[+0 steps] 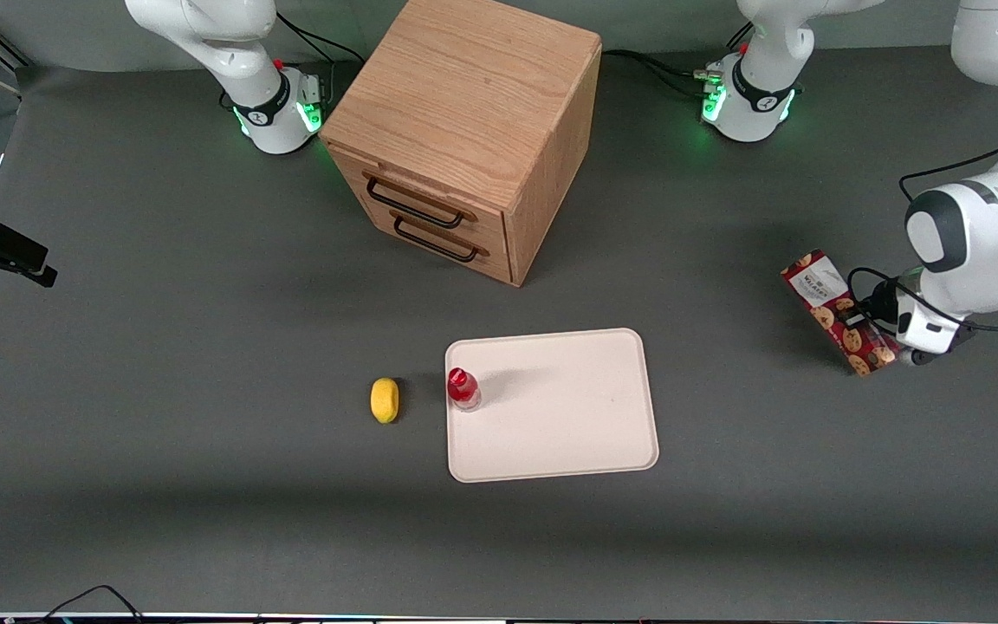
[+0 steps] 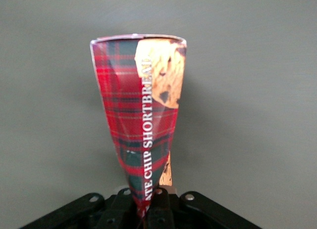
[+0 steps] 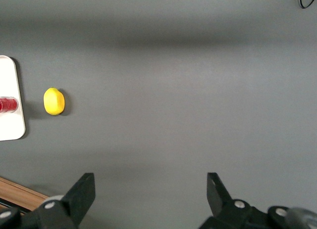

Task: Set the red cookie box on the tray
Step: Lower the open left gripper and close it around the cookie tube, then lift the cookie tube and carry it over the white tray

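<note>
The red cookie box (image 1: 837,310), dark red tartan with cookie prints and a white label end, is toward the working arm's end of the table, well apart from the tray (image 1: 568,416). My left gripper (image 1: 878,336) is shut on the box about its middle. In the left wrist view the box (image 2: 138,105) runs straight out from the gripper (image 2: 148,203), squeezed thin between the fingers. A soft shadow lies on the table under it. The cream-white tray lies flat near the table's middle.
A small red-capped bottle (image 1: 463,388) stands on the tray's edge toward the parked arm. A yellow lemon (image 1: 385,399) lies on the table beside it. A wooden drawer cabinet (image 1: 464,130) stands farther from the front camera than the tray.
</note>
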Motion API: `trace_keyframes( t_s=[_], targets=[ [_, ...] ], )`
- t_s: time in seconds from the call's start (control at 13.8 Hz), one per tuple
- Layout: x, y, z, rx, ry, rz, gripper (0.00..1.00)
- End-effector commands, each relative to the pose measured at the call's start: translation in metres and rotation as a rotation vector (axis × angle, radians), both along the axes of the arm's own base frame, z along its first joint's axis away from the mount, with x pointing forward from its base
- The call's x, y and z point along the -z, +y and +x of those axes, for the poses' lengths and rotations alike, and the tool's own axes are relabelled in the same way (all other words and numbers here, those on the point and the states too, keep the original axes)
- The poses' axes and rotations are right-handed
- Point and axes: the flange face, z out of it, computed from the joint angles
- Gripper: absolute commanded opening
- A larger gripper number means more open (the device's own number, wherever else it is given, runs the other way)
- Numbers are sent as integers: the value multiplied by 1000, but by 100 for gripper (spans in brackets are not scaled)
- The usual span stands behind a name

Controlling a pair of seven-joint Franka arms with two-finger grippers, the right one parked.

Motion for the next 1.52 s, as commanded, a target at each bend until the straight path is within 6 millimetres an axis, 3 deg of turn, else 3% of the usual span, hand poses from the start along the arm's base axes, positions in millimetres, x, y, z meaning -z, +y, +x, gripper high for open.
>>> trace_keyframes(
  t_s=[0.0, 0.29, 0.51, 0.58, 0.72, 0.94, 1.23, 1.45],
  targets=[
    [-62, -51, 44, 93, -37, -24, 0],
    [-120, -135, 96, 235, -98, -42, 0],
    [-136, -215, 116, 302, -121, 17, 0],
    [-130, -243, 118, 316, -121, 8, 0],
    [-122, -274, 132, 338, -138, -26, 0],
    [-71, -314, 139, 338, -133, -58, 0],
    [-13, -361, 126, 319, -103, -7, 0],
    [7, -378, 117, 312, -104, 49, 0]
  ],
)
